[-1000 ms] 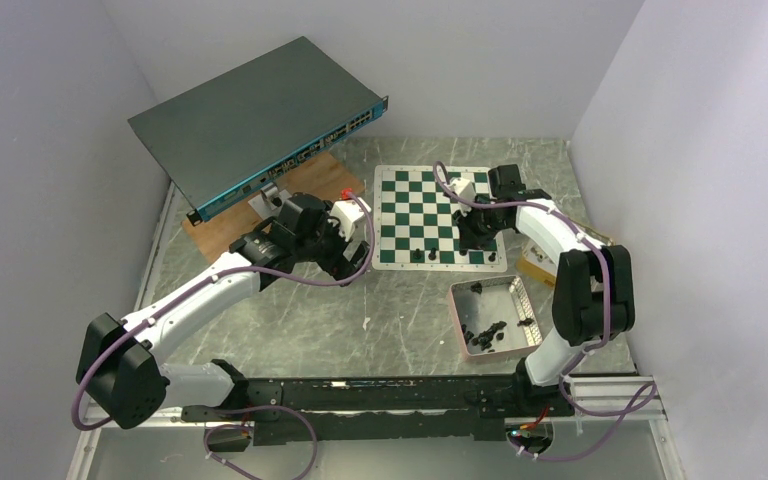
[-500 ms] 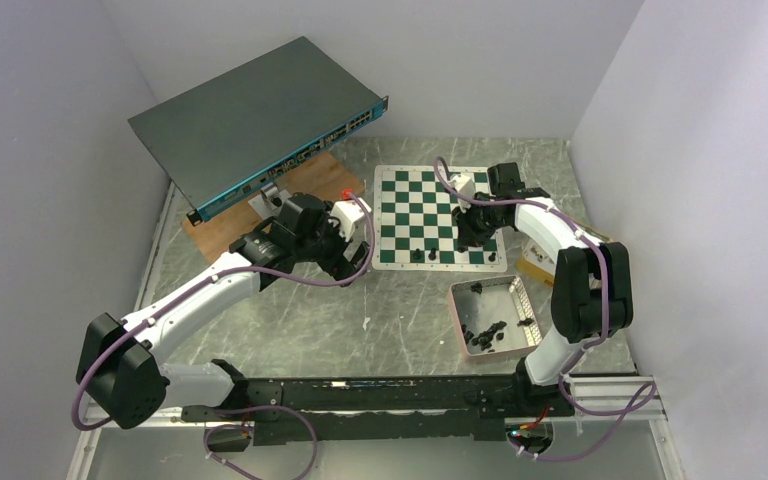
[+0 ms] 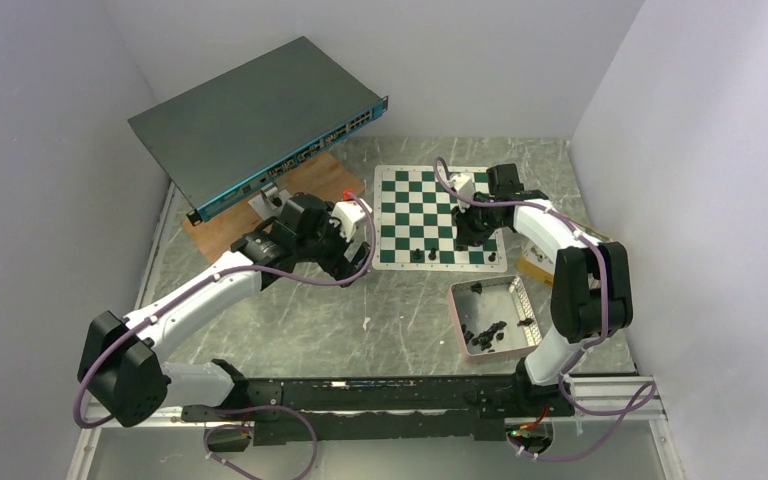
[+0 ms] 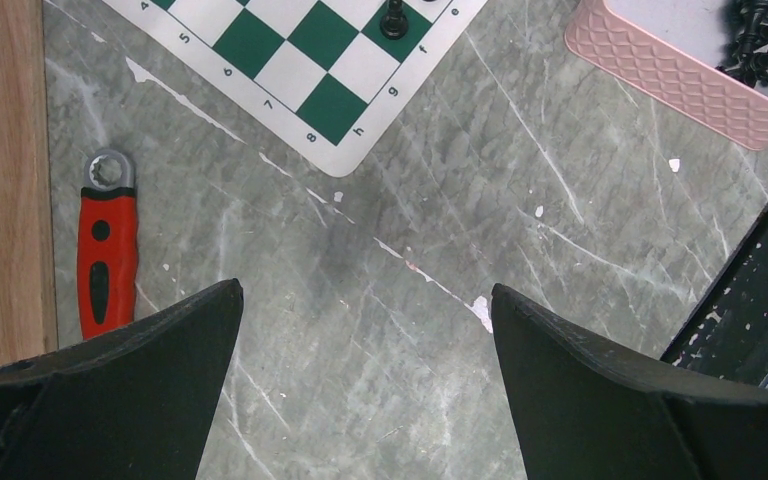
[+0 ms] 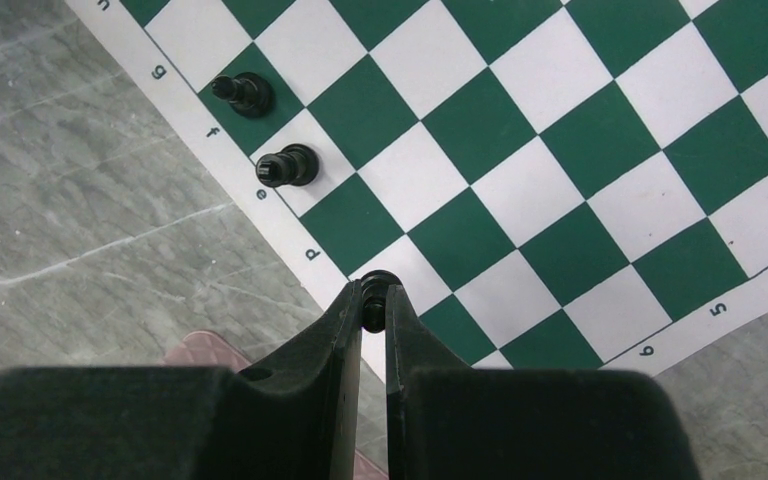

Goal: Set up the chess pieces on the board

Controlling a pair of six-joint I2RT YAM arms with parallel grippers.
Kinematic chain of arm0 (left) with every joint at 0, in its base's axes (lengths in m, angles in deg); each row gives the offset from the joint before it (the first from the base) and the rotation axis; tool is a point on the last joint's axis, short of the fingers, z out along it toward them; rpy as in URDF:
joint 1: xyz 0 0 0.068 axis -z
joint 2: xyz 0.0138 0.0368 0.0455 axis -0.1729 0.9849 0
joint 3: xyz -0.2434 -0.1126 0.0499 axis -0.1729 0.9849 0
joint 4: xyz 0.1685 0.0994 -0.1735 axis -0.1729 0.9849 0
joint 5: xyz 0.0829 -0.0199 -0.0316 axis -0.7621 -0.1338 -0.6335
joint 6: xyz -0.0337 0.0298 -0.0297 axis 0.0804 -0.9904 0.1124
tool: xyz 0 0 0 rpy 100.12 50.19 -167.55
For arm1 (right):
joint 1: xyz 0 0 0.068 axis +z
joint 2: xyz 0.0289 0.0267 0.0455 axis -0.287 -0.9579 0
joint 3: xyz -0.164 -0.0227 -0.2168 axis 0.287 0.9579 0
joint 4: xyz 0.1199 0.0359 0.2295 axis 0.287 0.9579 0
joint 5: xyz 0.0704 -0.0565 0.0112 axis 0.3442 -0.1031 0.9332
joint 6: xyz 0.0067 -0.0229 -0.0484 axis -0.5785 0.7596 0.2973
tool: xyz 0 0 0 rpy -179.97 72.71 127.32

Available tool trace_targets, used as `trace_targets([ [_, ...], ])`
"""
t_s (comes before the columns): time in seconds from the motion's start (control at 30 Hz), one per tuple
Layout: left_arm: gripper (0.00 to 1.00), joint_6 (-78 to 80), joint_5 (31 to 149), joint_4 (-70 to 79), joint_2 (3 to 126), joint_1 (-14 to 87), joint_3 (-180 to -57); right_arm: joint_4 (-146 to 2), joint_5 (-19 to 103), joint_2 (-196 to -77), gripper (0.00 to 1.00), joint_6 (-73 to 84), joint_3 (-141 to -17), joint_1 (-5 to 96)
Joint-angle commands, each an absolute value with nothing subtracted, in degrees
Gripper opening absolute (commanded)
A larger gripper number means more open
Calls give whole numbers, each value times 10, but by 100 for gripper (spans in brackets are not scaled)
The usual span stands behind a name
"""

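1. While the right gripper [image 5: 374,297] is pinched almost shut on one chess piece [image 5: 375,288], it hangs over the board [image 5: 580,150] at the edge row, next to the lettered border. Judged step: lining up for set-down. Can't tell whether the base touches the mat.
2. Grip is top-down on the piece's head, which leaves the base free to land flat.
3. Two placed pieces [image 5: 288,165] stand upright on neighbouring edge-row squares (files f and e). Another stands at the far end of the row, so the target is probably a sq. in between.
4. Spare pieces [image 3: 485,333] lie heaped in the pink-rimmed tray [image 4: 670,75], just off the board's near corner. That's a short reach for the R arm.
5. Left gripper [image 4: 365,300] is spread fully wide and holds nothing. It sits over the table [image 4: 410,200] near a red wrench [image 4: 107,245], apparently parked clear of the R arm's work area.
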State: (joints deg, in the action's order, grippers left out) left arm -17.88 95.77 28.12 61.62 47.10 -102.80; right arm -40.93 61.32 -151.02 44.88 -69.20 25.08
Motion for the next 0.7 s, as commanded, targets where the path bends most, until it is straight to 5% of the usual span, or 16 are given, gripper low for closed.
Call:
trace_targets([
  [0.0,100,-184,973,259,618,469,-1048,-440,591,-1514,0,433,-681,253],
  [0.67,100,-185,974,260,622,469,-1049,-451,577,-1531,0,436,-658,254],
])
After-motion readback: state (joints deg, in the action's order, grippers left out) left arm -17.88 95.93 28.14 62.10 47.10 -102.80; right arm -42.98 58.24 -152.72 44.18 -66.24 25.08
